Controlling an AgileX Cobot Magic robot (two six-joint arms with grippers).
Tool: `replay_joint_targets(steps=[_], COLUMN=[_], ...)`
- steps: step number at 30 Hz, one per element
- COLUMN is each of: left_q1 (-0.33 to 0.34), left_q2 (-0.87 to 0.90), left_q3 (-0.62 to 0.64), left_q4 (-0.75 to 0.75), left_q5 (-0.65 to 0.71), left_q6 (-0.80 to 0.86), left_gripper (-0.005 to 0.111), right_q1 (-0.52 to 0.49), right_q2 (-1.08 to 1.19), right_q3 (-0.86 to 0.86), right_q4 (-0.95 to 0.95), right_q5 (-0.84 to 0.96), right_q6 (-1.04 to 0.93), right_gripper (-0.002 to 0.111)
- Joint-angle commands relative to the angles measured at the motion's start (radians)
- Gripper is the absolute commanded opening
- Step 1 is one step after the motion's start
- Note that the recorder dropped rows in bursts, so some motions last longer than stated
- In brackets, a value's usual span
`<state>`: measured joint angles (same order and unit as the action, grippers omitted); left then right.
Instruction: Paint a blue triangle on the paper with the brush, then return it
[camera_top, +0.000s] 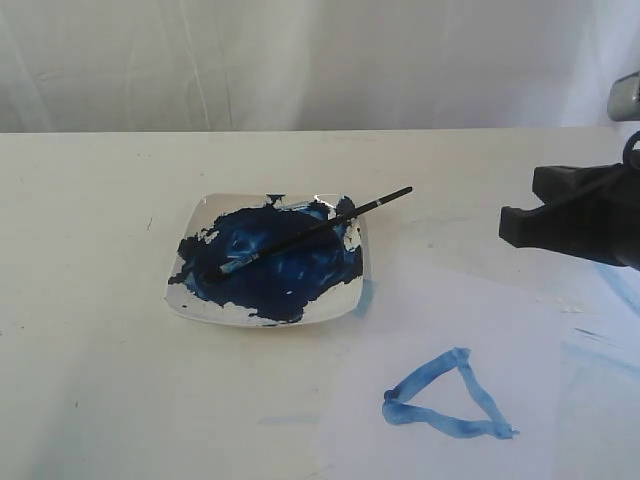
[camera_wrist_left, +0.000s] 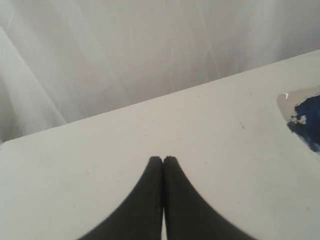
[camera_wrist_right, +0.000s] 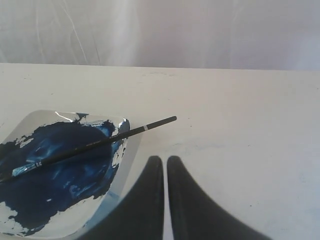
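The brush (camera_top: 300, 235) lies slantwise across the square plate (camera_top: 185, 300). Its blue-stained tip is down in the dark paint and its black handle sticks out past the far rim over the bench (camera_top: 90, 380). The blue triangle (camera_top: 422, 378), 3 uneven strokes, sits on the paper (camera_top: 480, 310) just beside the plate, so to my eye the painting is done and the brush is back in its place.

Both claws are clenched on nothing. The right claw (camera_wrist_right: 163, 161) hangs off to the right with its jaws pressed together, well apart from the brush. The left claw (camera_wrist_left: 163, 160) is pinched shut over bare bench, with only a corner of the plate showing at the edge of its view.

I'd judge the brush to be very light and stiff along the handle. It is also thin, round and smooth enough to roll or slip out of a loose pinch. The bristle end is soft and loaded with wet paint, so I would not grip there. The place to take it is the clean stretch of handle beyond the rim, pinched squarely across its width. The plate looks glossy and might slide if nudged.
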<state>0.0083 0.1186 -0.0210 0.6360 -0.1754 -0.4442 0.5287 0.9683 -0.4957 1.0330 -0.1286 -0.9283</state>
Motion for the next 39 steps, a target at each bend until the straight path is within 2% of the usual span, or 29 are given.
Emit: replay_joint_targets(steps=[1,4,19,21,22,23,24,25,27,29,34,39], left_q1=[0.043,0.049,0.049,0.049,0.049,0.049,0.049,0.049,0.049,0.049,0.049,0.049], left_q2=[-0.068,-0.119,-0.119,-0.119,-0.119,-0.119,-0.119,-0.119,-0.119,-0.119,-0.119,-0.119], left_q3=[0.021,0.021,0.021,0.021,0.021,0.021,0.021,0.021,0.021,0.021,0.021,0.021], left_q4=[0.007,0.007,0.007,-0.069,-0.160,-0.250,-0.429,-0.488,-0.514,-0.524,-0.688,-0.680], left_q5=[0.007,0.033,0.013,0.017,0.057,0.078,0.162,0.236,0.394,0.404,0.392,0.392], left_q6=[-0.001,-0.001,-0.005,-0.148,-0.279,-0.291,-0.228,-0.148,0.025,0.137,0.433,0.381], left_gripper=[0.000,0.000,0.000,0.000,0.000,0.000,0.000,0.000,0.000,0.000,0.000,0.000], right_q1=[-0.002,-0.002,-0.002,-0.002,-0.002,-0.002,-0.002,-0.002,-0.002,-0.002,-0.002,-0.002], right_q2=[-0.008,-0.008,-0.008,-0.008,-0.008,-0.008,-0.008,-0.008,-0.008,-0.008,-0.008,-0.008], right_q3=[0.008,0.008,0.008,0.008,0.008,0.008,0.008,0.008,0.008,0.008,0.008,0.008], right_q4=[-0.002,-0.002,-0.002,-0.002,-0.002,-0.002,-0.002,-0.002,-0.002,-0.002,-0.002,-0.002], right_q5=[-0.009,-0.009,-0.009,-0.009,-0.009,-0.009,-0.009,-0.009,-0.009,-0.009,-0.009,-0.009], right_q6=[-0.011,-0.011,-0.011,-0.011,-0.011,-0.011,-0.011,-0.011,-0.011,-0.011,-0.011,-0.011], right_gripper=[0.003,0.003,0.003,0.003,0.003,0.003,0.003,0.003,0.003,0.003,0.003,0.003])
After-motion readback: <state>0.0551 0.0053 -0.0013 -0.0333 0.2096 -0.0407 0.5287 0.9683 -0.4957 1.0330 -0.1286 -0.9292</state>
